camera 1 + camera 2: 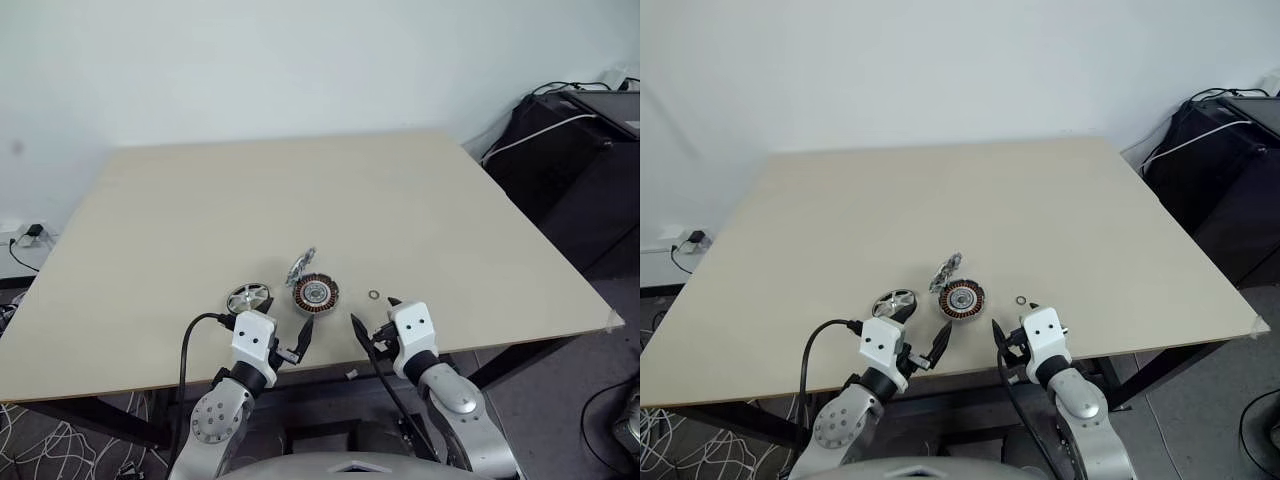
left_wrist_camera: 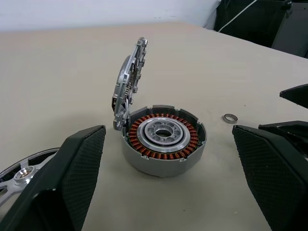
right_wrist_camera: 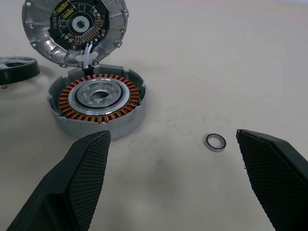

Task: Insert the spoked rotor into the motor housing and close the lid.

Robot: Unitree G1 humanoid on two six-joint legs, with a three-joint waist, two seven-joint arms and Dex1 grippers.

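Observation:
The motor housing (image 1: 315,293), with copper windings and a silver centre, sits near the table's front edge. Its lid (image 1: 300,266) stands hinged open at the far-left rim, a circuit board showing on the inner face of the lid (image 3: 74,29). The spoked rotor (image 1: 248,298) lies flat on the table just left of the housing. My left gripper (image 1: 272,330) hovers open just in front of the rotor and housing, empty. In front of the housing's right side my right gripper (image 1: 375,318) is open and empty too. One left finger (image 2: 72,178) partly hides the rotor (image 2: 19,173).
A tiny washer ring (image 1: 374,295) lies on the table right of the housing, close to my right gripper. The beige table (image 1: 300,190) stretches away behind the parts. Black equipment with cables (image 1: 570,150) stands beyond the table's right edge.

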